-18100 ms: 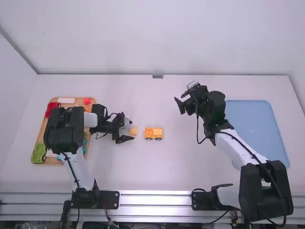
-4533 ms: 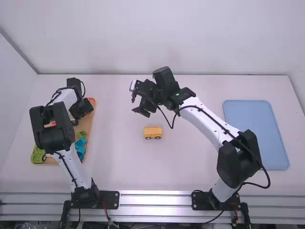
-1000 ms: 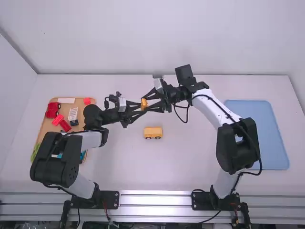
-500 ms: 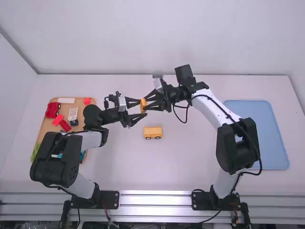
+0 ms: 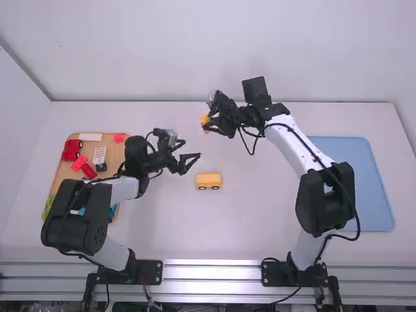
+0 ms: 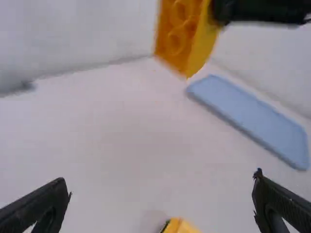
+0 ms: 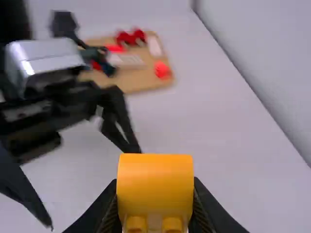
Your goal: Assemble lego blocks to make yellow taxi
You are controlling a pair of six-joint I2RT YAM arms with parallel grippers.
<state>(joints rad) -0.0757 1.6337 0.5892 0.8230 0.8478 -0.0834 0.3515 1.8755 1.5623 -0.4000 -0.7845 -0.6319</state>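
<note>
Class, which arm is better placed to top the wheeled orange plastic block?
Right, probably: the right gripper holds a rounded orange plastic block, while the left gripper is open and empty.

of the two arms, the left one (image 5: pixel 114 252), farther from the blue tray (image 5: pixel 374 188), has smooth white links between chunky, rounded black joints. its black base plate (image 5: pixel 151 272) is dotted with small bolts. the right arm (image 5: pixel 291 146), nearer the tray, matches, a long black cable (image 5: pixel 358 222) running down it. the left gripper (image 5: pixel 192 148) has black, tapering fingers.
</note>
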